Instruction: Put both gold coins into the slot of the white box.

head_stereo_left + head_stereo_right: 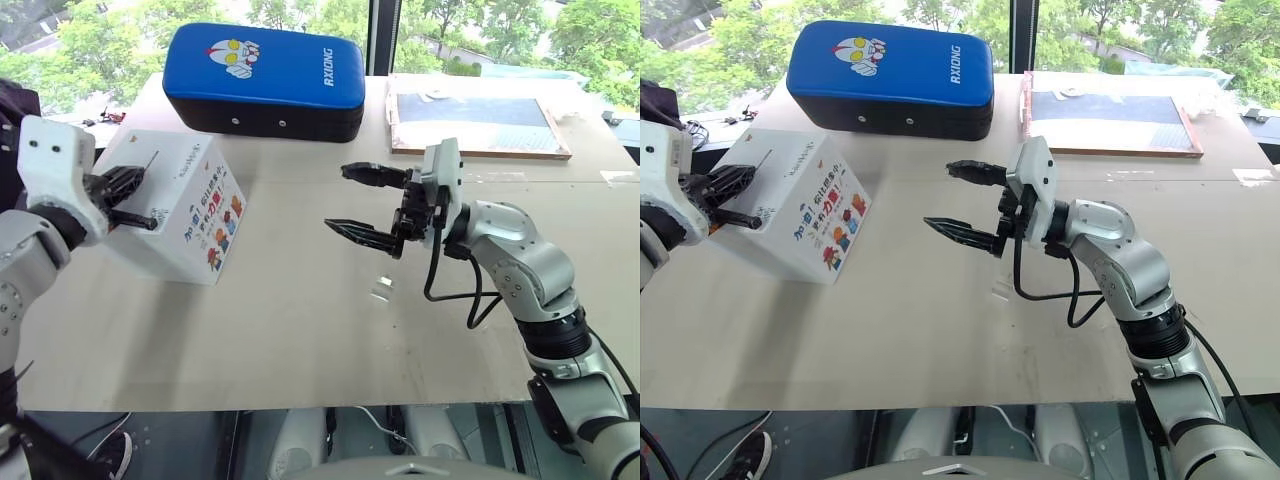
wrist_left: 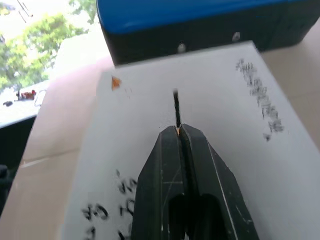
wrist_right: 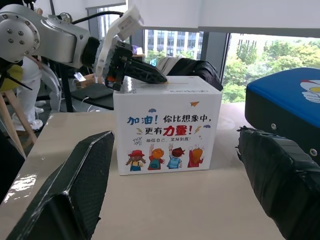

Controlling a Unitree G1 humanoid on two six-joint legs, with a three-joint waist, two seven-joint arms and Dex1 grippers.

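The white box [image 1: 195,220], with coloured text and small pictures on its side, stands at the left of the table. A thin dark slot [image 2: 176,107] runs across its top. My left gripper [image 2: 177,131] is shut just above the box top, its tips at the near end of the slot. A tiny orange-gold sliver, a gold coin, shows pinched between the tips. A scrap of clear film, pale and glassy, lies on the table in the middle. My right gripper [image 1: 337,197] hangs open above the table, up and to the left of that scrap, pointing towards the box, with nothing between its fingers.
A blue padded cushion [image 1: 265,75] lies behind the box at the table's far side. A flat board [image 1: 480,115] with a dark sheet rests at the back right. Bare tabletop [image 1: 300,340] stretches between the box and the right arm.
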